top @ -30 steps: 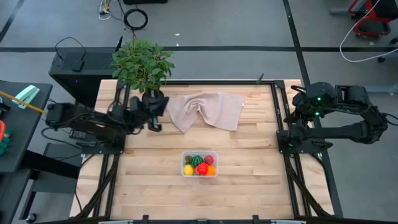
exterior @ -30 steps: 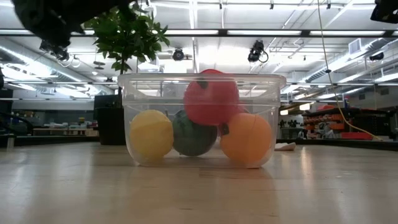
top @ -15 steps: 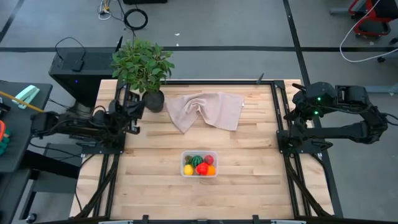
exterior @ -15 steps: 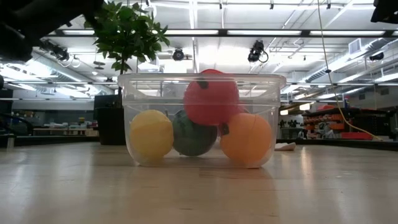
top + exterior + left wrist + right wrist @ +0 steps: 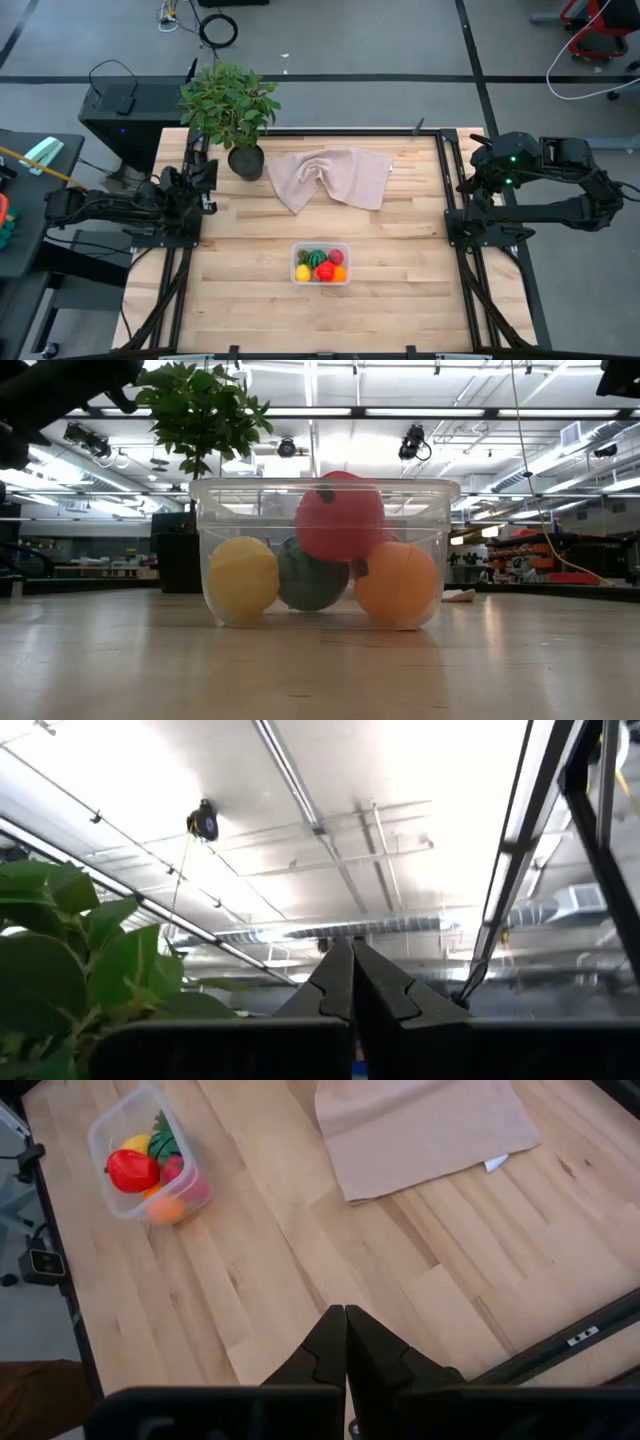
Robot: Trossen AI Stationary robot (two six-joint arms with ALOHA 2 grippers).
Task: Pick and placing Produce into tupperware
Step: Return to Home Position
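**High view:** the tupperware (image 5: 320,245) stands near-centre on the table (image 5: 400,290) and holds the produce (image 5: 322,266). The left gripper (image 5: 205,180) is at the left edge beside the plant (image 5: 230,100), and the right gripper (image 5: 478,160) is at the right edge. A cloth (image 5: 335,175) lies far-centre.

**Low view:** the yellow piece (image 5: 243,575), green piece (image 5: 312,575) and orange piece (image 5: 397,582) lie on the floor of the tupperware, with a red piece (image 5: 340,515) on top. A second red one seems to lie behind them.

**Wrist views:** on both grippers the fingers meet and grip nothing.
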